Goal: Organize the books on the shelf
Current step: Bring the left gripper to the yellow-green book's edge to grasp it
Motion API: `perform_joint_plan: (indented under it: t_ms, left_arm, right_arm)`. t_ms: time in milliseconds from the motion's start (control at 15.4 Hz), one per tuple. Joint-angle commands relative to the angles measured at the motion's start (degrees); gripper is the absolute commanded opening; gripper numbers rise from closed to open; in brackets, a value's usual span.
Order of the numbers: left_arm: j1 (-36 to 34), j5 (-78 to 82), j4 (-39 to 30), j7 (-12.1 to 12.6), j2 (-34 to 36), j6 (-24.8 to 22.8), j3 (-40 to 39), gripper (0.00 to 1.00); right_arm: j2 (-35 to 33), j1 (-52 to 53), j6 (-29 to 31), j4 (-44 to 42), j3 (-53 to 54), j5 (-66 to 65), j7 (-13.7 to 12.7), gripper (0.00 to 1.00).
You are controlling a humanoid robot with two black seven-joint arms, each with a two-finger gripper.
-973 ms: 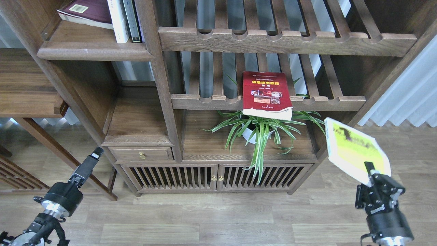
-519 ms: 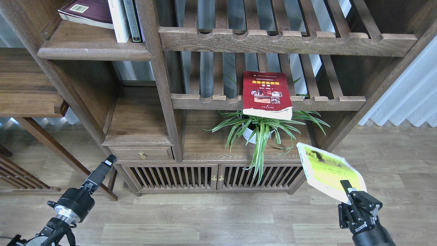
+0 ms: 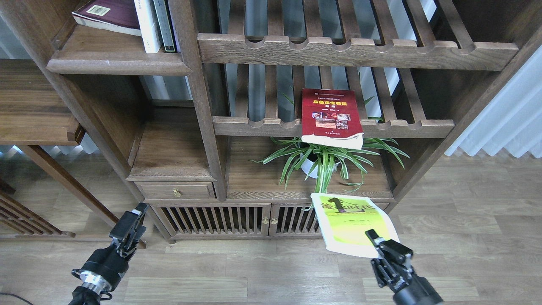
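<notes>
My right gripper (image 3: 375, 238) is shut on the near edge of the yellow-green book (image 3: 351, 222) and holds it in the air in front of the cabinet doors. The red book (image 3: 331, 115) lies on the slatted rack and hangs over its front rail. The maroon book (image 3: 111, 15) lies flat on the shelf (image 3: 114, 63) at the upper left, beside thin upright books. My left gripper (image 3: 133, 218) is low at the left with nothing in it; its fingers look slightly apart.
A potted spider plant (image 3: 324, 161) stands under the red book, just behind the held book. A brass-knobbed drawer (image 3: 175, 191) and slatted cabinet doors (image 3: 237, 220) are below. A wooden table (image 3: 29, 106) stands at the left.
My right gripper has carried the yellow-green book down and to the left, from the right side to the front of the cabinet. My left gripper has moved right and lower.
</notes>
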Motion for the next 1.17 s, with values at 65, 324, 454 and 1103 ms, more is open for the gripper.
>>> perform_joint_plan:
  t_ms: [65,324,454,1103]
  left_arm:
    - [2.5,-3.9,-3.2,-0.9,3.3,0.0,1.4,1.00]
    - [2.1,-3.9,-3.5,-1.0,3.0,0.0,7.3,1.00]
    - [1.9,-3.9,-4.2,-1.0,3.0,0.0,8.3,1.00]
    - [1.2,-4.1,-8.1,-4.5,1.7,0.0,12.2,0.96]
  right_arm:
    - [0.5,4.4,0.0,-1.4,-7.0,-0.2,0.0,0.08]
    - [4.1,7.4,0.0,-2.2,-8.7,-0.5,-0.1,0.08]
    - [5.2,8.2,0.0,-2.8,-9.9,-0.5,0.0,0.08]
    - [7.2,8.2,0.0,-2.8,-13.4,-2.4,-3.8,0.08]
